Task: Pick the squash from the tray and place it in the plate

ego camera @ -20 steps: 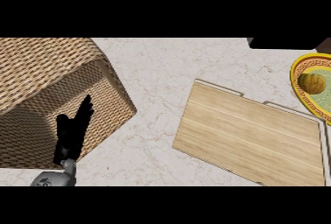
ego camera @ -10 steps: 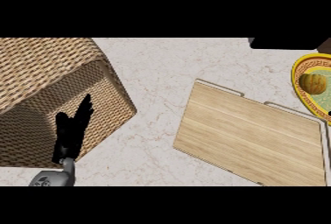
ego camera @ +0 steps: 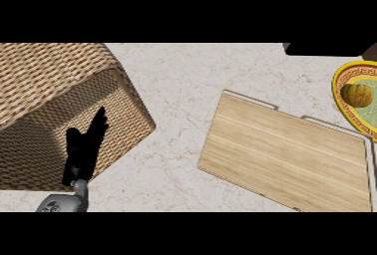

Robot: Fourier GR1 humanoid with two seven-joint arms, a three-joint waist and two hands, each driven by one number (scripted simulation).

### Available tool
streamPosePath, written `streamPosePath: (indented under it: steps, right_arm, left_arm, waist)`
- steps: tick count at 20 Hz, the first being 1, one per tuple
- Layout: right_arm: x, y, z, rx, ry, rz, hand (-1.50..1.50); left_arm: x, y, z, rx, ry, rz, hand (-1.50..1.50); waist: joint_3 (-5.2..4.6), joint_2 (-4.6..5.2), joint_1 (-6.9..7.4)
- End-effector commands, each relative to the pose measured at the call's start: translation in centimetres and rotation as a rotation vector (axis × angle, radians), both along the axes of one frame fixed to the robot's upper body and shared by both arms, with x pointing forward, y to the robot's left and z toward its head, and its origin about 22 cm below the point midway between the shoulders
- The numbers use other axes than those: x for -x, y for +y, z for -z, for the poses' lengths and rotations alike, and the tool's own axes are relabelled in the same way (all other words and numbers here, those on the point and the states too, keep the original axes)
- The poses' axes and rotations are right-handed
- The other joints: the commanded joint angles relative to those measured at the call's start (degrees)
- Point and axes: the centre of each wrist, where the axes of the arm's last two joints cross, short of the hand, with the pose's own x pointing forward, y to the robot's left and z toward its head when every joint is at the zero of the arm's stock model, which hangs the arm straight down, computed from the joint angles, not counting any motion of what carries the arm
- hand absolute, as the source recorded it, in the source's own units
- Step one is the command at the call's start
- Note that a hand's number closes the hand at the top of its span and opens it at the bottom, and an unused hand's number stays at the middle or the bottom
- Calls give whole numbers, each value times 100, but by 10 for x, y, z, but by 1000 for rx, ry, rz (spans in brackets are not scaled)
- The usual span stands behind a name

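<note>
At the right edge of the frame, the round brownish-green squash point(ego camera: 358, 93) lies on the yellow-rimmed patterned plate point(ego camera: 339, 79), above the light wooden tray point(ego camera: 283, 154) at centre right on the pale marble bench point(ego camera: 188, 74). At lower left, the left hand point(ego camera: 81, 152) rests with fingers straight, holding nothing, in front of the brown woven wicker basket point(ego camera: 52, 74).

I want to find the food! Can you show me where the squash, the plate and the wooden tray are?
squash point(ego camera: 358, 93), head view: middle of its round striped body.
plate point(ego camera: 340, 79), head view: its yellow rim, left of the squash.
wooden tray point(ego camera: 283, 154), head view: middle of its bare board.
</note>
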Motion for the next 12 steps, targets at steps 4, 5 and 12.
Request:
streamPosePath:
  steps: [4, 5, 12]
  right_arm:
    - [23, -16, 0, 17, 3, 62, -150]
    - [29, -19, 3, 21, 4, 72, -150]
    - [49, -32, 1, 6, -37, 99, -150]
  left_arm:
    - [5, 5, 5, -15, -12, 4, 0]
    - [14, 12, -5, 3, -17, 0, 0]
    - [-1, 8, -1, 19, 6, 1, 0]
  waist:
    - [1, -2, -10]
    - [9, 0, 47]
    - [9, 7, -22]
